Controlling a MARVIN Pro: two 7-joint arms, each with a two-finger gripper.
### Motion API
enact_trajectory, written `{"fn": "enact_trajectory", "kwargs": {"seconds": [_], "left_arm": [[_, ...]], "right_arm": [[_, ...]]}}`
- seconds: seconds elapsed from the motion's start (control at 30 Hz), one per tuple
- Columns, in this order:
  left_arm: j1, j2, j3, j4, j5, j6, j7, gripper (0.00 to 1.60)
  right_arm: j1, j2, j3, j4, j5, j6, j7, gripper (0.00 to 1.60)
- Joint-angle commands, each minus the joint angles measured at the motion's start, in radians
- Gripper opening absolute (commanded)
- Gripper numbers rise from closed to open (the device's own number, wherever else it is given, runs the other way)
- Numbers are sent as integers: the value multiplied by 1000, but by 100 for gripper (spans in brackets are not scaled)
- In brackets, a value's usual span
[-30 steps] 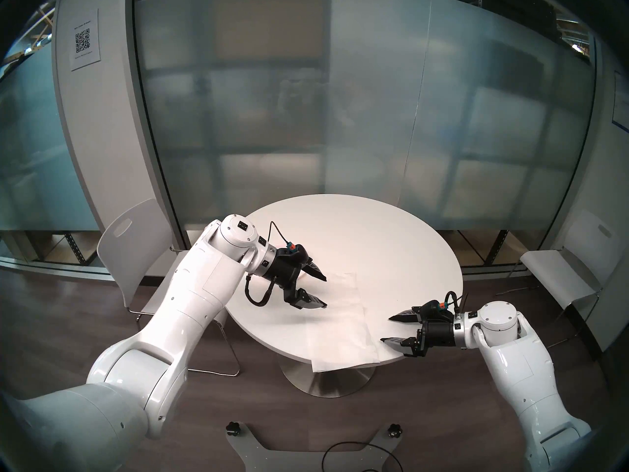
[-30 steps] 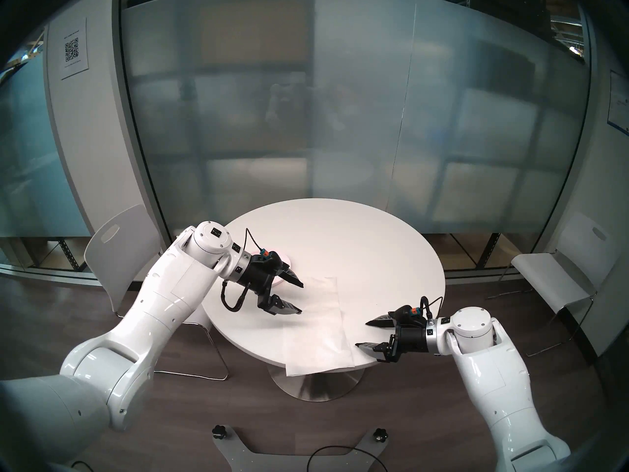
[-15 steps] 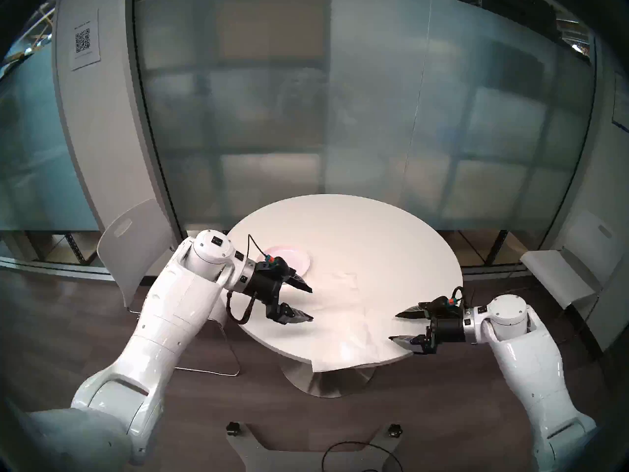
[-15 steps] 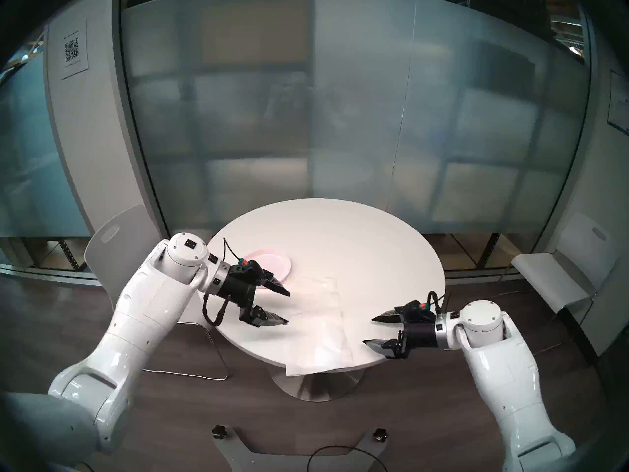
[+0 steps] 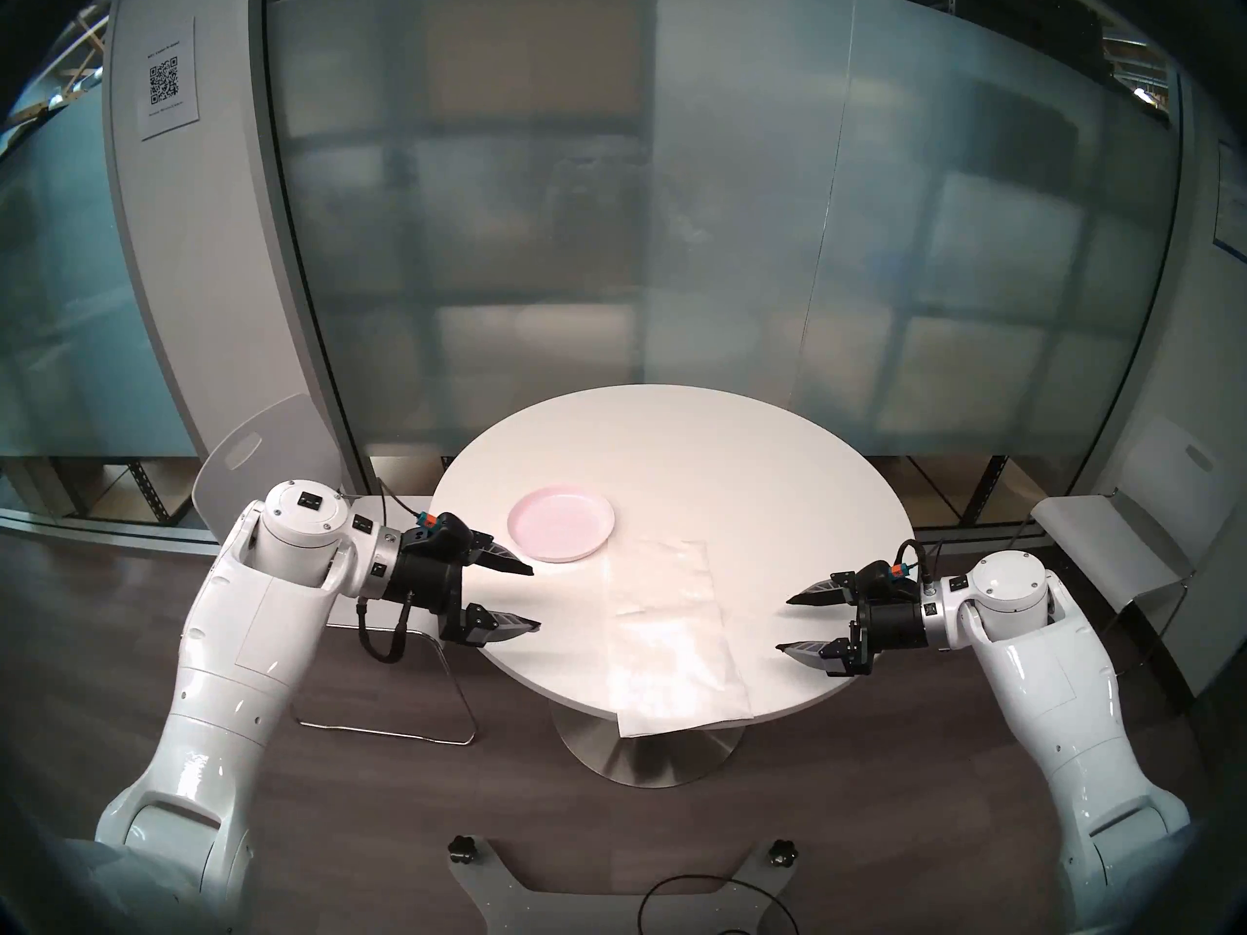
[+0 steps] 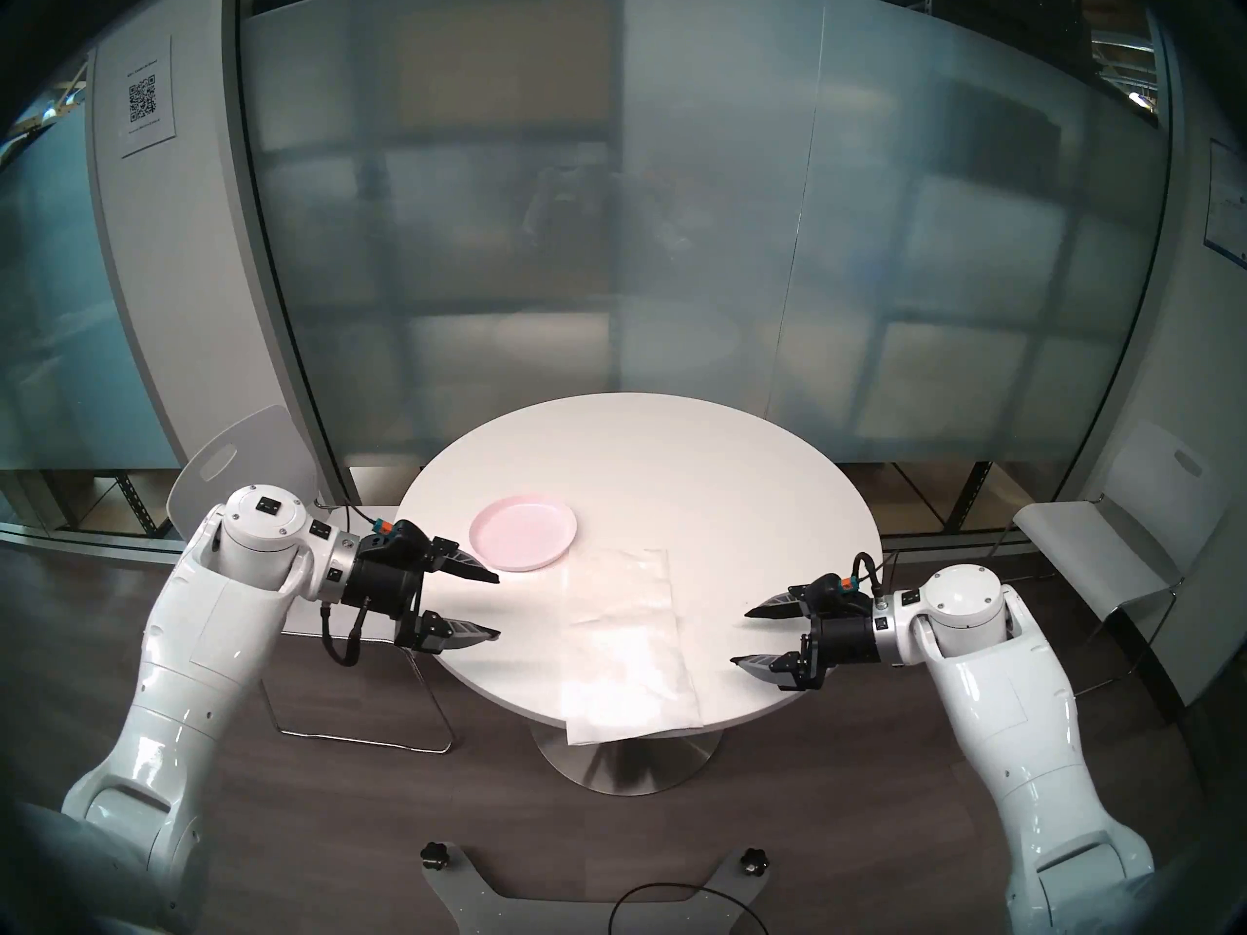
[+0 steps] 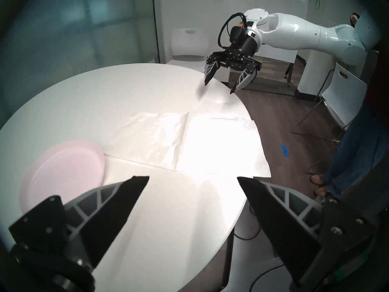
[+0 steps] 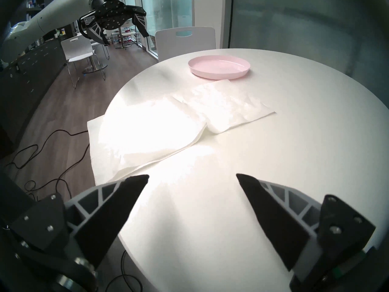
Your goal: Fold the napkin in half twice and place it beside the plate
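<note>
The white napkin [image 5: 671, 637] lies as a long strip running from beside the pink plate [image 5: 561, 523] to the near rim of the round white table [image 5: 742, 454], where its end hangs over. The napkin's [image 8: 168, 121] long right edge shows layered sheets, and a crease crosses its middle. Its far corner touches the plate [image 8: 219, 69]. My left gripper [image 5: 533, 597] hovers open and empty over the table's left edge, left of the napkin [image 7: 189, 142]. To the napkin's right, my right gripper [image 5: 783, 624] stands open and empty above the table.
White chairs stand left [image 5: 270, 454] and right [image 5: 1106, 542] of the table, with a frosted glass wall behind. A person [image 7: 357, 148] stands near the right arm. Cables [image 8: 42, 150] lie on the floor below the table's near edge.
My left arm has pulled back to the left off the napkin, uncovering the plate. The right gripper has drawn slightly right and back. The napkin lies still.
</note>
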Motion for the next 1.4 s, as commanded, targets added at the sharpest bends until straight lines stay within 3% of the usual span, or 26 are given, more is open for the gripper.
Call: {"fn": "enact_trajectory", "kwargs": {"seconds": [0.0,0.3,0.6,0.97,1.3,1.37], "left_arm": [[123,10,-126,-4,-57,6,25,160],[230,-74,-235,-43,-82,-43,87,160],[302,-100,-297,-84,-96,-74,144,160],[330,-114,-328,-90,-94,-94,171,160],[326,-116,-328,-77,-89,-99,181,160],[324,-115,-328,-73,-89,-99,183,160]], "right_arm": [[92,-33,-31,23,-3,-2,4,160],[159,-37,-75,92,-12,-41,44,160],[245,-86,-139,185,-51,-99,37,160],[288,-135,-176,282,-89,-198,9,160],[314,-158,-186,329,-95,-229,6,160],[323,-162,-189,337,-95,-231,9,149]]}}
